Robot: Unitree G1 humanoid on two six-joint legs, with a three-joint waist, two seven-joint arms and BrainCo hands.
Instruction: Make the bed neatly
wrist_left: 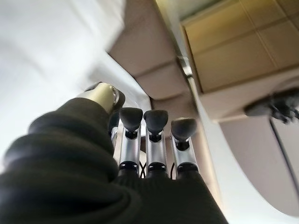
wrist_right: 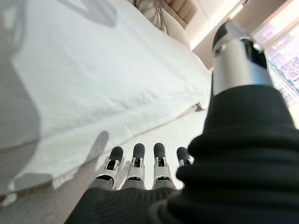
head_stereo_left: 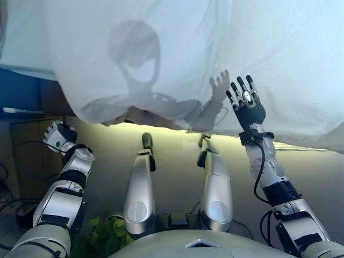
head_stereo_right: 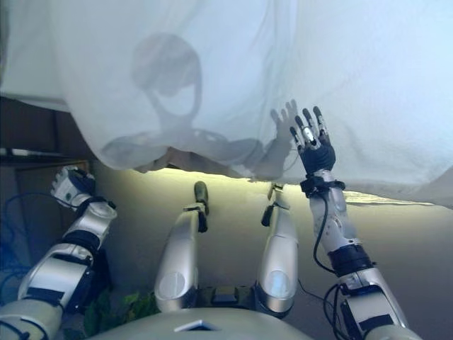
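Observation:
A white sheet (head_stereo_left: pixel 177 48) covers the bed and hangs over its near edge in a drooping fold; it also shows in the right wrist view (wrist_right: pixel 93 79). My right hand (head_stereo_left: pixel 246 106) is open with straight fingers, raised just in front of the sheet's hanging edge, and holds nothing. Its fingertips (wrist_right: pixel 135 151) point at the sheet's border. My left hand (head_stereo_left: pixel 58 137) is low at the left, beside the bed and below the sheet's corner. Its fingers (wrist_left: pixel 156 140) are closed and empty, near the white sheet (wrist_left: pixel 51 46).
The tan bed base (head_stereo_left: pixel 148 116) shows under the sheet's fold, also in the left wrist view (wrist_left: pixel 149 60). A wooden cabinet (head_stereo_left: pixel 27 150) stands at the left. A green plant (head_stereo_left: pixel 105 234) is low by my left arm. Pillows (wrist_right: pixel 161 16) lie at the bed's far end.

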